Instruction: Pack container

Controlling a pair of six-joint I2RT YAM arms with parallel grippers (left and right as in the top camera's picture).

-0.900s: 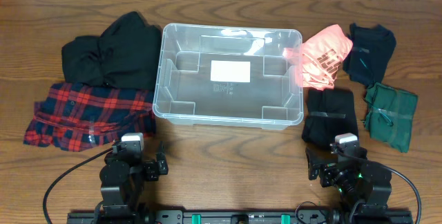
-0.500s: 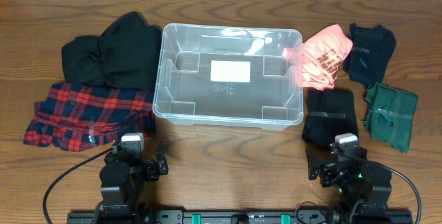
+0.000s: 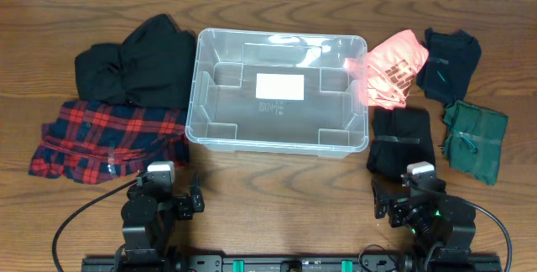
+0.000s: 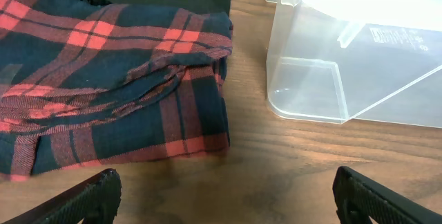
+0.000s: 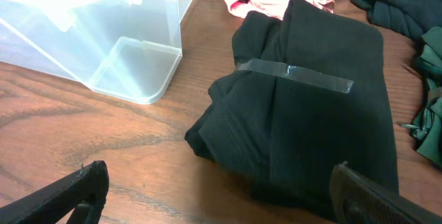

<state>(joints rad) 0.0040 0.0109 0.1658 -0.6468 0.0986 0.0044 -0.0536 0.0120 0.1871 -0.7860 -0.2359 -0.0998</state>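
The clear plastic container [image 3: 277, 91] stands empty at the table's middle back, a white label on its bottom. It also shows in the left wrist view [image 4: 359, 58] and the right wrist view [image 5: 103, 37]. My left gripper [image 4: 224, 198] is open and empty near the front edge, just in front of a red and navy plaid shirt [image 3: 105, 138], which also shows in the left wrist view [image 4: 110, 86]. My right gripper [image 5: 221, 193] is open and empty, just in front of a folded black garment [image 3: 401, 142] with a strip of clear tape, also in the right wrist view [image 5: 311, 106].
A black garment [image 3: 134, 66] lies left of the container. Right of it lie a coral shirt [image 3: 393, 66], a dark navy garment [image 3: 449, 58] and a dark green garment [image 3: 474, 138]. Bare wood runs between the container and both arms.
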